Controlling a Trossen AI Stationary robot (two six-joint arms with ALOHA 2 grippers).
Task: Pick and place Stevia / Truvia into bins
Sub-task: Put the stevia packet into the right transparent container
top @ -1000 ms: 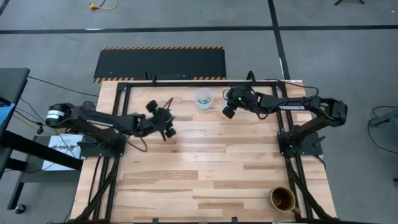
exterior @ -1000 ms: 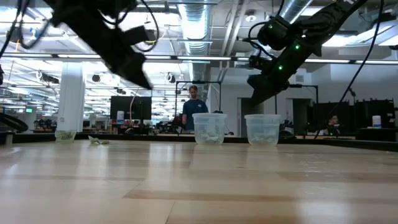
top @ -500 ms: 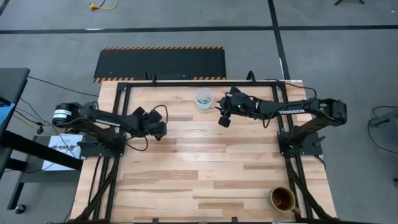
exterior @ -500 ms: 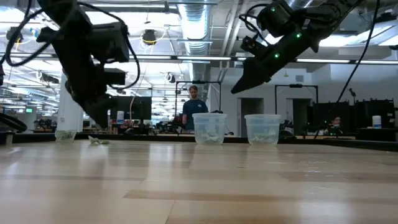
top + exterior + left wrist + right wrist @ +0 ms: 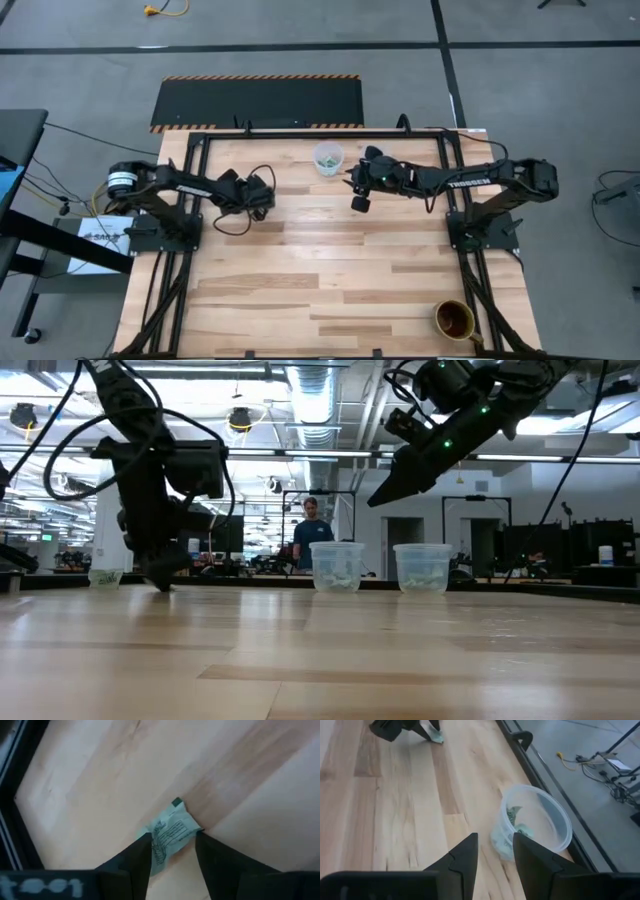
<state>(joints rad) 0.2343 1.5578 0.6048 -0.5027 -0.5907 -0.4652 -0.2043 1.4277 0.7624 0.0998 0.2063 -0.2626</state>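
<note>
One pale green and white packet [image 5: 170, 827] lies flat on the wood near the table's far left. My left gripper [image 5: 172, 837] points down at it, tips at the table [image 5: 160, 582], open, one finger beside each long edge. The right wrist view shows that packet [image 5: 437, 737] at the left arm's tips. My right gripper [image 5: 358, 200] hovers open and empty, raised [image 5: 378, 498], just near of a clear cup [image 5: 328, 158] that holds several packets [image 5: 517, 822]. In the low view a second clear cup [image 5: 423, 568] stands beside the first [image 5: 337, 567]. My left gripper comes at the packet from above, with its fingertips [image 5: 145, 845] at the packet's two side edges [image 5: 192, 832]. The packet lies flat on the table. I cannot tell whether the tips touch it.
An amber cup [image 5: 455, 320] stands at the table's near right corner. A black frame rail [image 5: 520, 740] runs along the far edge behind the clear cup. The middle and near part of the wooden top [image 5: 330, 280] is bare. A person [image 5: 312, 530] stands in the room beyond.
My left gripper has come down from high above the table to the packet, tipping until its fingers point down at the wood. My right gripper has drawn back from over the cups toward the table's near edge and a little left, staying raised.
</note>
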